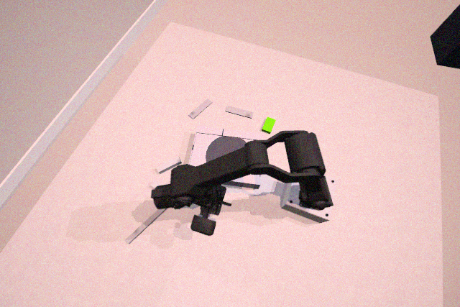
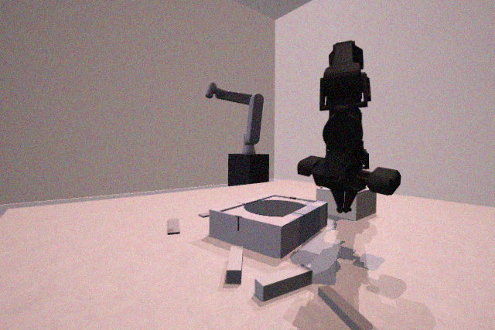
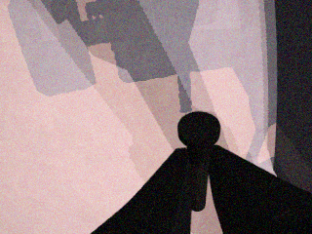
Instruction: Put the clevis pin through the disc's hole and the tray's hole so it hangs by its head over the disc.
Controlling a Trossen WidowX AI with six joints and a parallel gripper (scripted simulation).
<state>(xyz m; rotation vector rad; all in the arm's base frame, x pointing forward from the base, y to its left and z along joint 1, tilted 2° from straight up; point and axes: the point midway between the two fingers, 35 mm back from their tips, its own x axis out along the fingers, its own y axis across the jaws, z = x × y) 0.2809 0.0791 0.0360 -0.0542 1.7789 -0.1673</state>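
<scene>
Our pincer [image 1: 227, 203] [image 2: 344, 209] [image 3: 197, 158] is closed down to a narrow gap, with the pin [image 3: 199, 130] gripped in it. In the wrist view the pin's round head shows just past the fingertips, and its shank runs back between the fingers. The grip hangs above the worktop [image 1: 297, 259] [image 2: 100, 258] [image 3: 63, 161], pointing down, so the pin is out of the tray. We cannot pick out the pin in the top view, and at the exterior view's scale it is too small to tell from the tips.

Our arm [image 1: 223, 170] [image 2: 343, 130] reaches across part of the tray [image 1: 198, 144] [image 2: 244, 233] as seen from above. In the exterior view the pincer is to the right of the tray and apart from it. The disc [image 1: 223, 149] [image 2: 274, 208] lies flat in the tray; the arm covers part of it from above, and we cannot make out its hole.

Around the tray we see loose grey bars, one of them [image 1: 238, 112] near a green block [image 1: 268, 124]. Farther off, a second arm [image 2: 255, 118] stands on a black pedestal [image 2: 247, 169].
</scene>
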